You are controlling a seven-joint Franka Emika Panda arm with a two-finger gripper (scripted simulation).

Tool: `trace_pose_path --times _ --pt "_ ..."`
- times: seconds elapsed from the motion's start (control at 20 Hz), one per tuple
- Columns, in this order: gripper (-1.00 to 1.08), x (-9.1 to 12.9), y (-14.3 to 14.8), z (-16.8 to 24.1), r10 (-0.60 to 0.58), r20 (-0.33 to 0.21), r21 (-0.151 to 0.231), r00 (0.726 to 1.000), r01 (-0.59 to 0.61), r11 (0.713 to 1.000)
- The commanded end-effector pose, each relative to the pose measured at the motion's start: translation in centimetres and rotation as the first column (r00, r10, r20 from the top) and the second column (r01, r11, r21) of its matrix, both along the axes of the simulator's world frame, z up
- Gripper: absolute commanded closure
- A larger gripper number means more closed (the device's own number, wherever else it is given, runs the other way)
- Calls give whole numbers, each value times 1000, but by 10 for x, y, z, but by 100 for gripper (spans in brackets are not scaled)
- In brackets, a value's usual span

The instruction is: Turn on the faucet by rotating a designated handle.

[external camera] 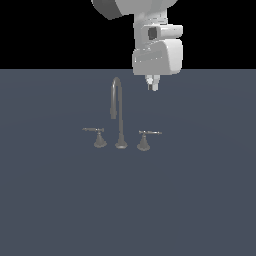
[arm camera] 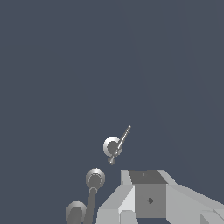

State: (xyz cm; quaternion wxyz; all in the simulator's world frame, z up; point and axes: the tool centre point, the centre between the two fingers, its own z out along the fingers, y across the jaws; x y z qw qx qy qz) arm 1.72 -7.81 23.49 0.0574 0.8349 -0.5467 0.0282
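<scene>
The faucet (external camera: 117, 107) is a small grey set on the floor: a tall gooseneck spout between two low lever handles. The handle (external camera: 144, 139) stands at the exterior view's right of the spout, its thin lever pointing rightward. Its twin (external camera: 99, 137) points leftward. My gripper (external camera: 153, 85) hangs well above the handle, clear of it, fingers pressed together and holding nothing. In the wrist view the handle (arm camera: 113, 147) lies beyond my gripper (arm camera: 148, 177), with the spout's base (arm camera: 95, 178) and the twin (arm camera: 75, 213) beside it.
The faucet stands alone on a flat blue-grey floor (external camera: 200, 200). The white arm body (external camera: 156, 52) comes down from above, to the exterior view's right of the spout's top.
</scene>
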Motion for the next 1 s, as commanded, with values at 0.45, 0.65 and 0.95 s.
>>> trace_pose_path --times 0.45,0.65,0.95 --pt "108 25 -17 -93 -282 23 58 959 281 958" --pt "108 29 -21 -122 -367 24 83 930 364 928" --pt "108 32 -24 -153 -455 20 110 890 450 886"
